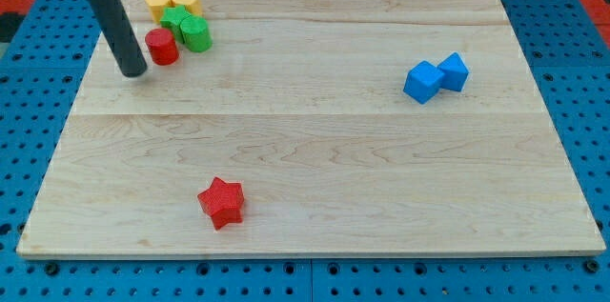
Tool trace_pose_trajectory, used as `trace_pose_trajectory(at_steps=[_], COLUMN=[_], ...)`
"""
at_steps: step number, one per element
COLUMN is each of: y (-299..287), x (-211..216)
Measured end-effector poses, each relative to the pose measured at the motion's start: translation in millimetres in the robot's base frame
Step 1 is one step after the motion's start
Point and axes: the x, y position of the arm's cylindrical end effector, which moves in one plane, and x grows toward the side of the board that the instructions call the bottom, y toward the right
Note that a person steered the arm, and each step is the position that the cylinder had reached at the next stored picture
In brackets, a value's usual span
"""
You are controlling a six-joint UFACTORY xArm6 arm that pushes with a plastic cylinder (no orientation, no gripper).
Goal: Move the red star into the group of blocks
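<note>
At the upper left of the frame my tip [134, 73] rested on the wooden surface [315, 159], the dark rod rising from it toward the top left corner. There were no fingers to report as open or closed — the arm ended in the bare rod alone. Just to the right of my tip, close to it, though I could not tell whether touching, stood the red cylinder [162, 47]. Above and right of that sat the rest of the cluster: two yellow blocks [172, 2] at the top, their shapes hard to make out, and two green blocks [187, 29] beneath them, packed against one another.

Further right and far lower, near the bottom edge of the frame and a little left of centre, lay the red star [222, 202], alone and well apart from everything else. That was the relation the next move turned on — the star lay down and to the right of my tip, while the group lay up and to the left of the star. In my judgement the tip would have to travel past the star to its lower right side before any push could send it toward the cluster.

At the right of the frame, two blue blocks [436, 77] sat touching, clear of that line.
</note>
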Motion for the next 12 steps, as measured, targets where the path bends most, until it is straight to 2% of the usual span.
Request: trace_pose_trajectory(at_steps=[1, 2, 3, 4, 5, 6, 7, 8, 9, 11, 12], y=[60, 105, 173, 212, 188, 134, 79, 139, 109, 65, 47], x=[57, 131, 164, 191, 232, 175, 145, 167, 221, 144, 138])
